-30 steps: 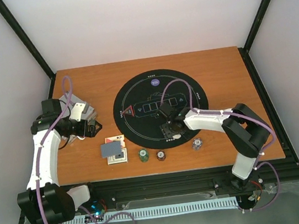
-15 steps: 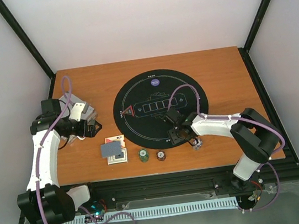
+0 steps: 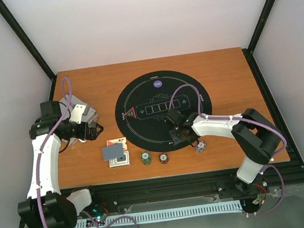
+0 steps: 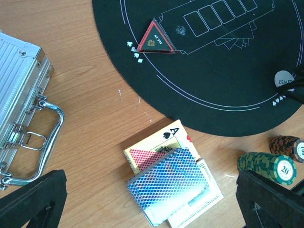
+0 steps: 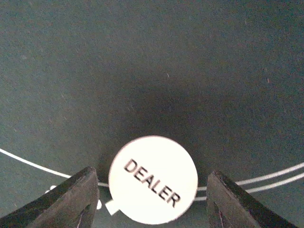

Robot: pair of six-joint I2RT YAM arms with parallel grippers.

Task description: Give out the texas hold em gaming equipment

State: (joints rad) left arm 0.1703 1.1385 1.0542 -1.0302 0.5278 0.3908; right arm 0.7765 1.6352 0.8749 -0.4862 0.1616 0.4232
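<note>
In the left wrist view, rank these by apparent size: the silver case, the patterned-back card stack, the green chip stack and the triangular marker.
1. The silver aluminium case, even though it is partly cut off by the frame.
2. The blue patterned-back card stack.
3. The green striped chip stack.
4. The red-edged black triangular marker.

The silver case (image 4: 19, 95) ran off the left wrist view's left edge; the dealer button (image 4: 283, 79) was partly hidden behind something black, and the brown chip (image 4: 286, 146) was cropped by the right edge
</note>
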